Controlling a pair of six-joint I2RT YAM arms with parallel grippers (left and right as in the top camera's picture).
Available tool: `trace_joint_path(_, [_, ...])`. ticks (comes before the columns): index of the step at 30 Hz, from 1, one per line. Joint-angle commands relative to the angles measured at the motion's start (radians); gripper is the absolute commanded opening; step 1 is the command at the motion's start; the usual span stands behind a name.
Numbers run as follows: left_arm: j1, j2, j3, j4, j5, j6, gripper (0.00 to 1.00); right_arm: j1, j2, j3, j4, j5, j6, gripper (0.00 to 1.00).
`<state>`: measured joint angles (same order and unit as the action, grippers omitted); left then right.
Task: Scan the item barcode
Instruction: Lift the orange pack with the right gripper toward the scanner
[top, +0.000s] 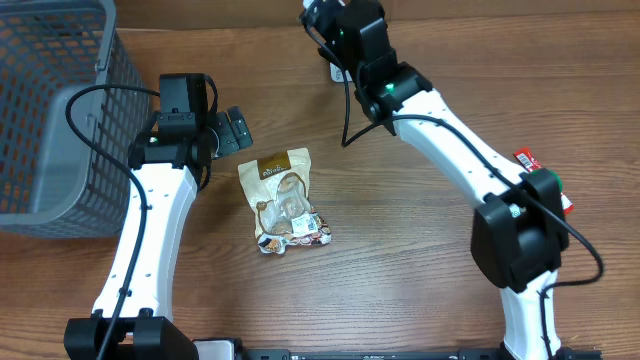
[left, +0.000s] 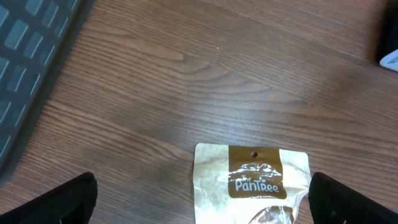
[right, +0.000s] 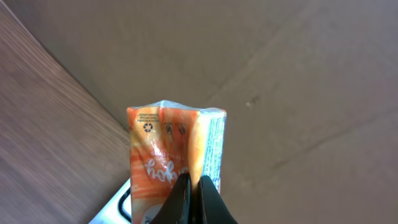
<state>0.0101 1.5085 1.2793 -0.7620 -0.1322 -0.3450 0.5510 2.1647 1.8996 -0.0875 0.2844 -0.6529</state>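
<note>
While the wooden table is wide and mostly bare, a grey mesh basket stands at its left edge. The right arm reaches to the far side of the table. The right gripper has its jaws pressed together on the lower part of an orange packet, which it holds upright in the air. This packet is, I think, the item to scan.

The left gripper is spread to its full width and holds nothing. It hovers just beyond the top edge of a brown and white snack pouch, which lies flat near the middle of the table.

Below the right gripper there is a small dark and white device. It may be the scanner, but it is mostly hidden.

In my judgement the picking is done and the showing of the barcode is the step in hand. No barcode is clear on the visible face, so the packet probably needs turning. Whether a scan happened, I cannot tell.
</note>
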Motion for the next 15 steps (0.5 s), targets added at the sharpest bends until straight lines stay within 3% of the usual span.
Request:
trace_joint_path(1, [0.002,0.008,0.010,0.003,-0.006,-0.007,1.00,-0.005,0.050,0.011,0.079,0.038,-0.143,0.04])
trace_joint_path(5, [0.003,0.008,0.010,0.003,-0.006,-0.007,1.00,-0.017,0.105,0.011,0.169,0.045,-0.217,0.04])
trace_joint_path(15, [0.003,0.008,0.010,0.003,-0.006,-0.007,1.00,-0.060,0.202,0.011,0.337,0.052,-0.218,0.04])
